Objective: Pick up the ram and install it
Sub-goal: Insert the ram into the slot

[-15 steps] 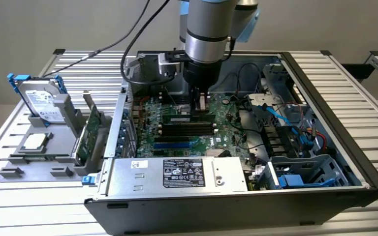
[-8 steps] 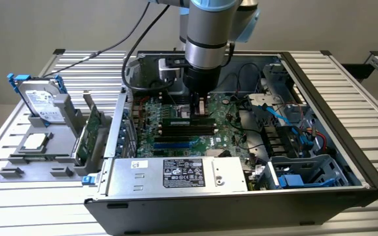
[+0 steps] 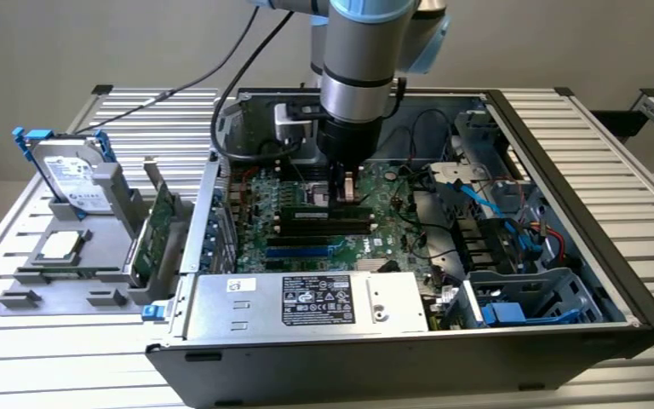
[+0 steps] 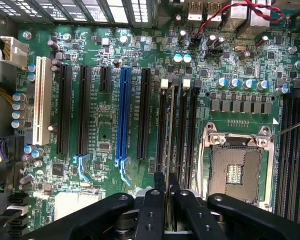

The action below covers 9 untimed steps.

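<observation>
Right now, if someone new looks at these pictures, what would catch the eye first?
The big grey robot arm reaching down into the open computer case in the middle of the exterior view draws the eye first. In the wrist view, the bright blue slot stands out on the green motherboard, with the black fingers close together over the black memory slots beside the CPU socket.

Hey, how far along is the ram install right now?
Done: the ram looks already picked up, pinched edge-on in the gripper. In hand: the gripper hangs inside the computer case, right over the black memory slots beside the CPU socket. Left: seating it; I can't tell whether it's pressed in yet.
</observation>
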Available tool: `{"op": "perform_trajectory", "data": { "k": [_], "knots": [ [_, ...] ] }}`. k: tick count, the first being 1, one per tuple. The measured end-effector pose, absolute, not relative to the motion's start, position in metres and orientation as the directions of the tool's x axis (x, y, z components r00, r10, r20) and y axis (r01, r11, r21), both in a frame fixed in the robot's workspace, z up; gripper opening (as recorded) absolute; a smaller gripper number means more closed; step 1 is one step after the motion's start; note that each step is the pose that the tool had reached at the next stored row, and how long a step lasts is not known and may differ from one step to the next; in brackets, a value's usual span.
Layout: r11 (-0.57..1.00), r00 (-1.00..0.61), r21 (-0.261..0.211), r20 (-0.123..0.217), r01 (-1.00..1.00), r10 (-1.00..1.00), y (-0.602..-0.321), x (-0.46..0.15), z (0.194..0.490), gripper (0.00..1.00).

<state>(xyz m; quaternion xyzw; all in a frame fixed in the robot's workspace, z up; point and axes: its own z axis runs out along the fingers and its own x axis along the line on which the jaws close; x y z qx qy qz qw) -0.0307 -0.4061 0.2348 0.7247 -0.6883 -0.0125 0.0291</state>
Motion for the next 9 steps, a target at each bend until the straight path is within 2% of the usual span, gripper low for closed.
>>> {"op": "perform_trajectory", "data": {
  "k": [9],
  "knots": [
    [-0.051, 0.052, 0.060, 0.022, -0.997, -0.998, -0.4091, -0.0303, 0.2336, 0.14]
  ]
}}
